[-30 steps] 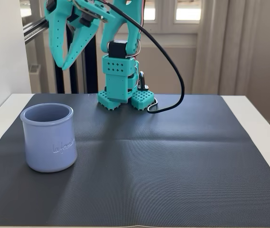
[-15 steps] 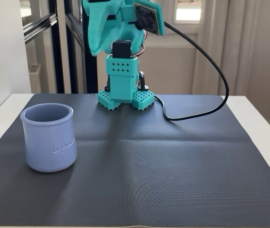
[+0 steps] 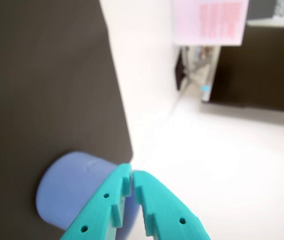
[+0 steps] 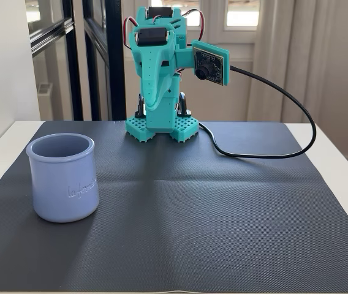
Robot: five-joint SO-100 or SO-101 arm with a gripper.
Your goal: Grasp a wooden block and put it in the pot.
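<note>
Swinging round from pot (image 4: pixel 62 177)

The turquoise 3D-printed plastic arm (image 4: pixel 158 67), upper centre of the fixed view, has perforated base blocks, black servo motors, thin red wires at its top and a small black camera board (image 4: pixel 209 64) on its side. A black cable (image 4: pixel 284 153) loops off to the right. In the wrist view, two turquoise fingers (image 3: pixel 154 205) with small round holes fill the lower centre.

- The teal arm (image 4: pixel 158 67) has swung from the fixed view's upper left to centre, folded above its base.
- Its gripper (image 4: pixel 152 105) now points more forward than down, jaws together.
- The black cable (image 4: pixel 284 110) has shifted right.
</note>
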